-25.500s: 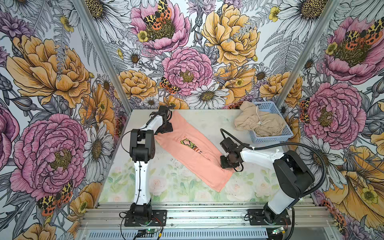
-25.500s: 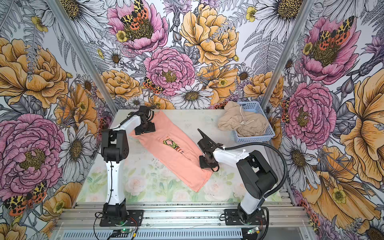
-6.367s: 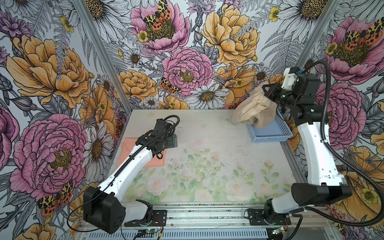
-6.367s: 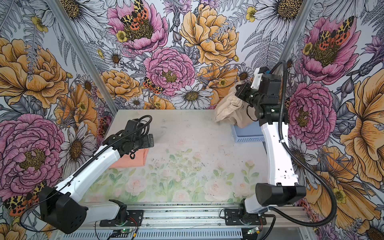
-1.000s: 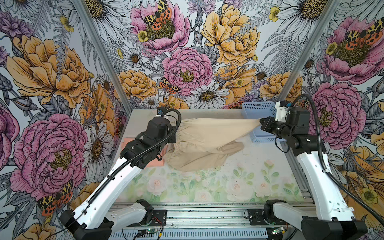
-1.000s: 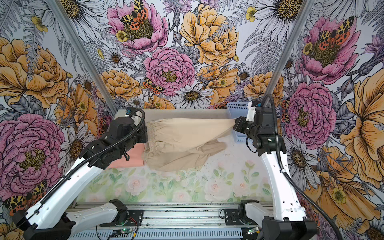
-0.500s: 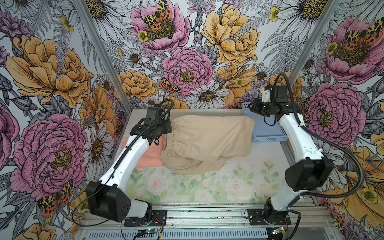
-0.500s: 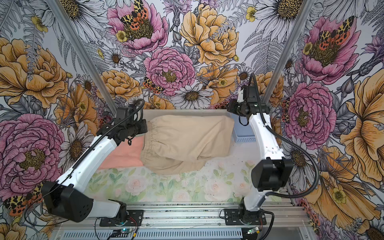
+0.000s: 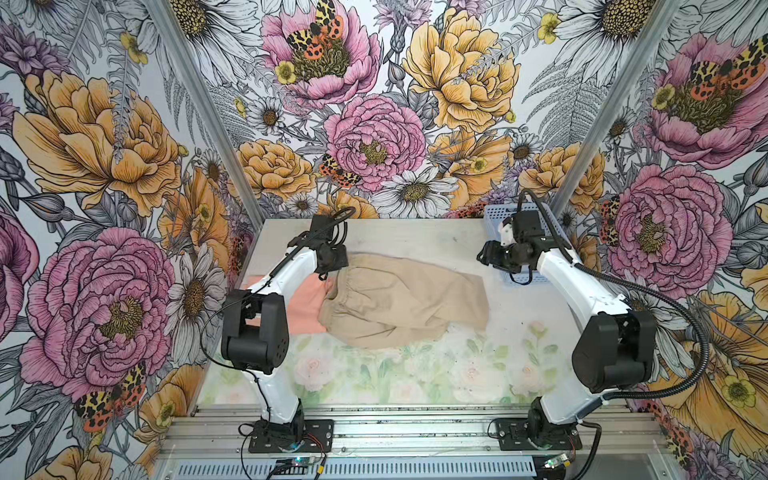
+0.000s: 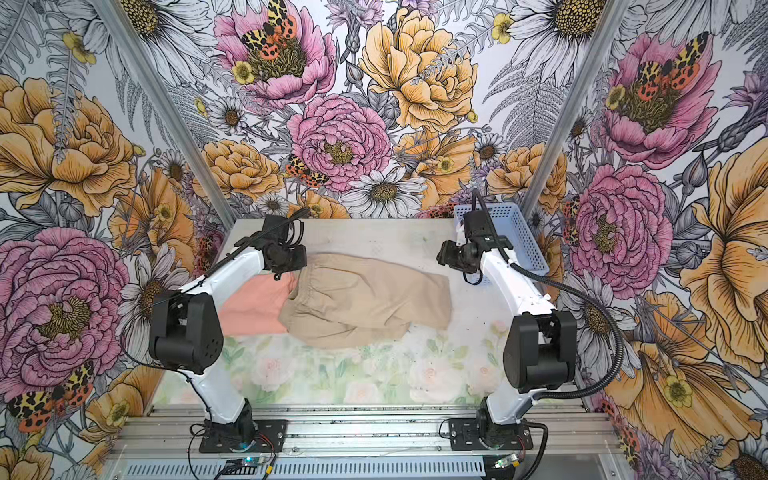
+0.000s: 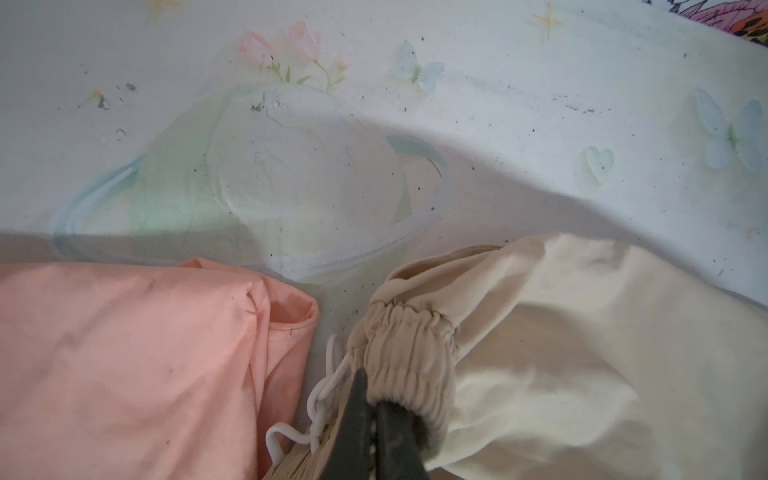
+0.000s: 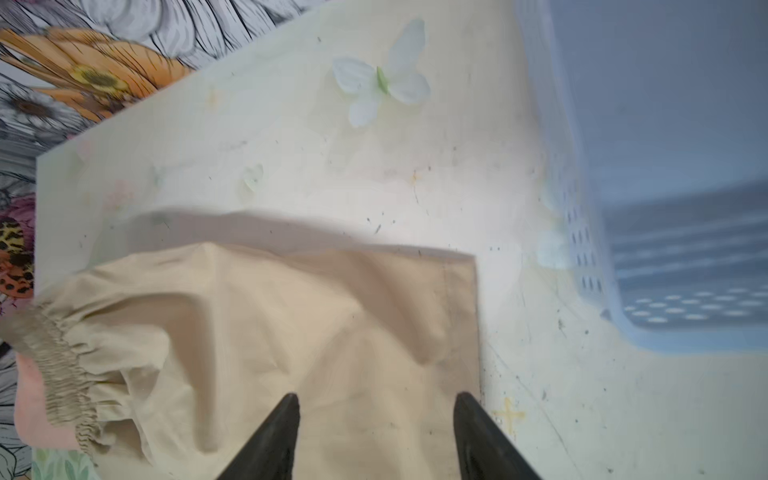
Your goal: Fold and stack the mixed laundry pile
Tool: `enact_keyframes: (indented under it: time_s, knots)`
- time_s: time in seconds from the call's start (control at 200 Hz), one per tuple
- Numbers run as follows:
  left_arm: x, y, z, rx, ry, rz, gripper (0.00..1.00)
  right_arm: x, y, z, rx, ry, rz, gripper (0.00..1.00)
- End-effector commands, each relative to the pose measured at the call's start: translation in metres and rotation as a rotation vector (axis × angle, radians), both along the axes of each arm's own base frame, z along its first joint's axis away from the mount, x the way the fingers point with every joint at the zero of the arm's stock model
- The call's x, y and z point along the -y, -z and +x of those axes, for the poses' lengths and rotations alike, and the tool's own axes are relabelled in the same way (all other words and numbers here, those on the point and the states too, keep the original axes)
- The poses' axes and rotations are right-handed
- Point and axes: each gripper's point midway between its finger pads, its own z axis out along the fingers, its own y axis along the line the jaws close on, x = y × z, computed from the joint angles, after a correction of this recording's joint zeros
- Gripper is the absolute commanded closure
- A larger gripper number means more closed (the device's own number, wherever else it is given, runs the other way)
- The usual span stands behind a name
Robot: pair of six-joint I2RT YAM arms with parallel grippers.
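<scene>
Beige cotton, spread across the middle of the table (image 9: 415,237), and here's the danger: the beige-tan garment (image 9: 407,303) has its waistband end lapped over the peach-pink T-shirt (image 9: 305,309) at the left. The left gripper (image 11: 374,415) is pressed together, pinching the gathered elastic waistband (image 11: 407,353). Any tug from there could drag that shirt along and spoil its neat fold.

There's a white drawstring (image 11: 328,386) looped right beside the closed jaws too. It could snag or get pulled through on release.

Over on the right, the right gripper (image 12: 376,419) is spread wide and holding nothing, hovering over the hem end of the cloth, with the light blue basket (image 9: 498,212) just behind it at the far right corner. If it grabs only one layer, the fold will go crooked, I'd say.

The garment itself lies mostly flat, waistband to the left and straight hem to the right. The near edge is rumpled and doubled under, with soft creases running through the middle. The shirt shows as a smooth folded block, its chest graphic hidden.
</scene>
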Motion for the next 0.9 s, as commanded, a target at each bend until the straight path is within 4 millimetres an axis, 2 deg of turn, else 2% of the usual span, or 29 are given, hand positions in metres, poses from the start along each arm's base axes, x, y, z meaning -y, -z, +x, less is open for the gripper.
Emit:
enact_keyframes:
  time_s: [0.0, 0.17, 0.365, 0.46, 0.47, 0.51, 0.771, 0.856, 0.896]
  knots:
    - [-0.001, -0.014, 0.014, 0.058, 0.022, -0.021, 1.00, 0.001, 0.028, 0.017, 0.021, 0.039, -0.002, 0.40]
    - [-0.007, -0.007, 0.010, 0.023, 0.022, -0.006, 1.00, 0.012, 0.065, 0.048, -0.021, 0.096, -0.058, 0.48]
    - [-0.006, -0.002, 0.007, 0.011, 0.027, -0.010, 1.00, 0.026, 0.085, 0.070, -0.042, 0.138, -0.129, 0.54]
    - [-0.005, -0.002, 0.007, 0.011, 0.032, -0.011, 1.00, 0.027, 0.099, 0.073, -0.072, 0.140, -0.141, 0.55]
    - [-0.005, 0.010, 0.007, -0.016, 0.032, -0.006, 1.00, 0.027, 0.101, 0.073, -0.075, 0.139, -0.141, 0.55]
    - [-0.005, 0.016, 0.007, -0.028, 0.032, -0.006, 1.00, 0.026, 0.107, 0.073, -0.088, 0.135, -0.139, 0.55]
    - [-0.007, 0.012, 0.010, -0.018, 0.029, -0.004, 1.00, 0.022, 0.127, 0.061, -0.158, 0.121, -0.139, 0.59]
    - [-0.006, 0.013, 0.011, -0.020, 0.031, -0.006, 1.00, 0.022, 0.135, 0.057, -0.178, 0.122, -0.138, 0.65]
    - [-0.006, 0.014, 0.011, -0.022, 0.032, -0.005, 1.00, 0.022, 0.137, 0.055, -0.186, 0.124, -0.134, 0.71]
